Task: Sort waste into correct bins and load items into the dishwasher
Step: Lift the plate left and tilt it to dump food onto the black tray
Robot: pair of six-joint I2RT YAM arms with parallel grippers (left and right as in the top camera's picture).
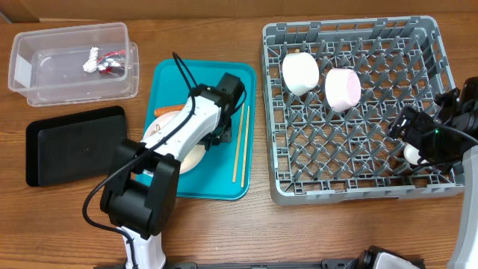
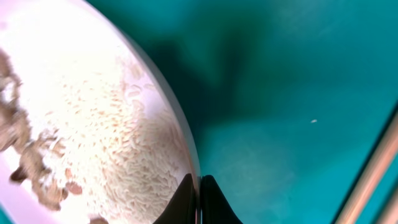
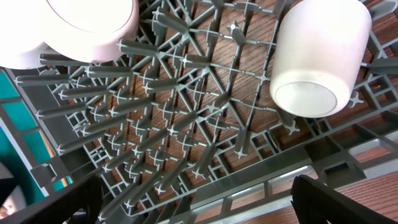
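Here the left gripper (image 2: 199,198) pinches the crumb-strewn plate (image 2: 93,124) by its rim on the teal tray (image 2: 298,93), while the right gripper (image 3: 199,200) hangs splayed above the cup (image 3: 317,56) in the dish rack (image 3: 186,106) at the bench's right edge.

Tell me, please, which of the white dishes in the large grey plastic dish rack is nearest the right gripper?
The small white cup, just beside the right gripper; the two round white bowls sit farther away.
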